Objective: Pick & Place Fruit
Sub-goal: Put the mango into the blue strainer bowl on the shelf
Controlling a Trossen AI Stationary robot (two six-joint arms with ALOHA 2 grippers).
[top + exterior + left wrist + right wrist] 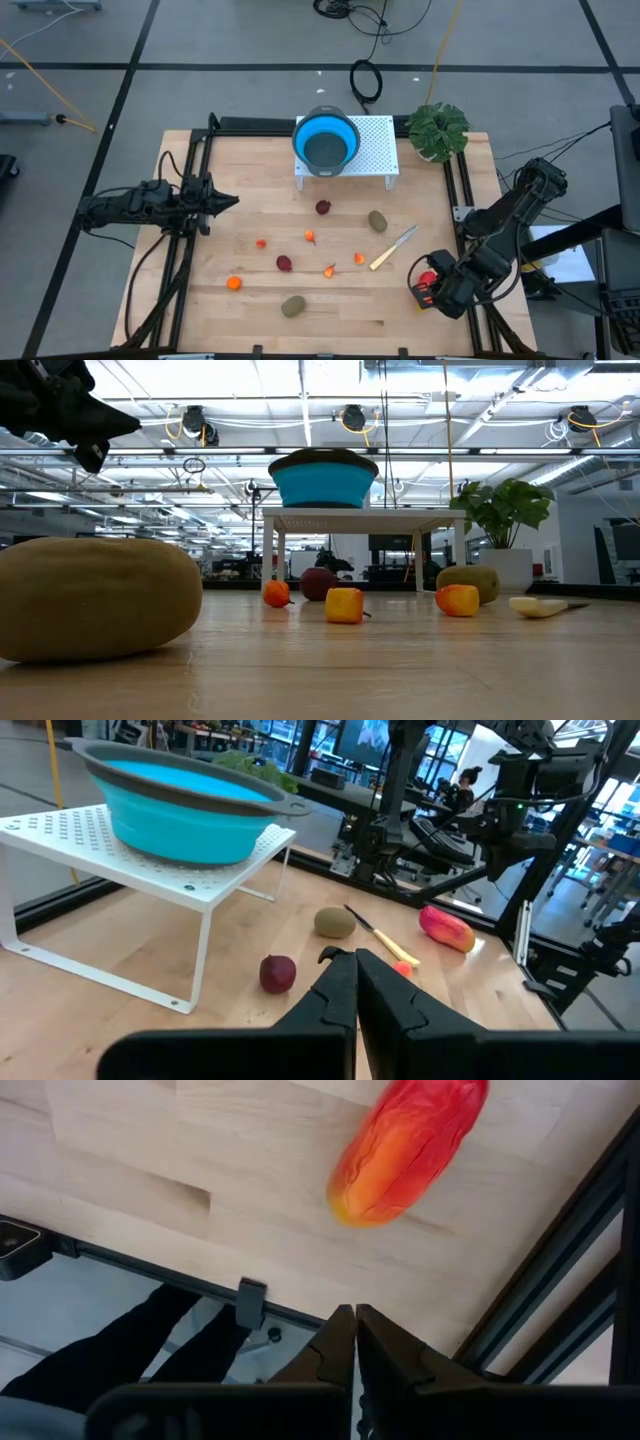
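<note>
- Long red-orange toy fruit (405, 1150): laid at the table's right edge, beside the closed, empty right gripper (355, 1325).
- Left gripper (355, 970): closed, empty, at the left edge.
- Yellow-handled knife (392, 248) and blue collapsible bowl (326, 142) on a white perforated rack (375, 150): set among the scattered small fruits.

Pale matt wood table (420, 310), perforated white metal rack (375, 140), wrinkled matt long fruit (405, 1145).

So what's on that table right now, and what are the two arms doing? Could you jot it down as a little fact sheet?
Surface: wooden table
Raised item: blue bowl on a white perforated stand
Fruit: long red-orange piece near the right edge; two brownish-green ovals; two dark red balls; small orange bits
Other: yellow-handled knife; green plant
Left pincer: shut, empty, at left edge
Right pincer: shut, empty, beside the long piece
</note>
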